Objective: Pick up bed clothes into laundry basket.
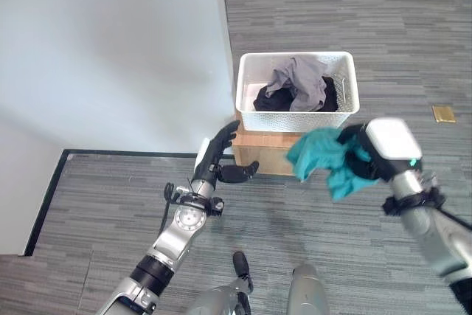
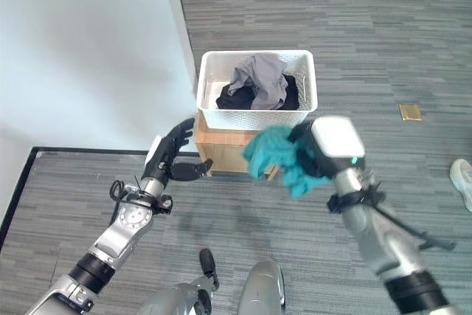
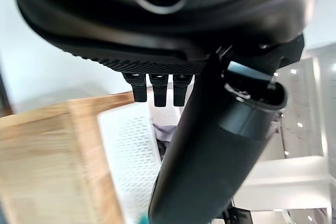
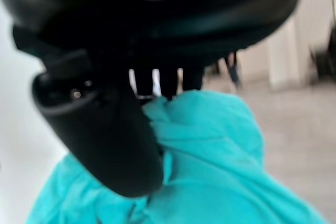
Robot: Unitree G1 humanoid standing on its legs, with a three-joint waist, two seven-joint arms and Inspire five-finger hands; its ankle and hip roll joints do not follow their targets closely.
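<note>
Holding the teal garment [image 1: 324, 158] bunched in my right hand [image 1: 376, 154], fingers curled round it, short of the white laundry basket [image 1: 297, 119] on its wooden box [image 1: 258, 151]. Left hand [image 1: 215, 154] idling, fingers spread. Risk: trailing cloth is hanging low, snagging the rim, spilling outside.

The left robot hand [image 1: 215, 154] is raised on a bent silver-grey arm, its fingers straight and pointing up and its thumb stuck out sideways, holding nothing. The right robot hand [image 1: 369, 154] is lifted at about the same height on its own bent arm, fingers and thumb curled round a bunched teal cloth [image 1: 322, 157].
</note>
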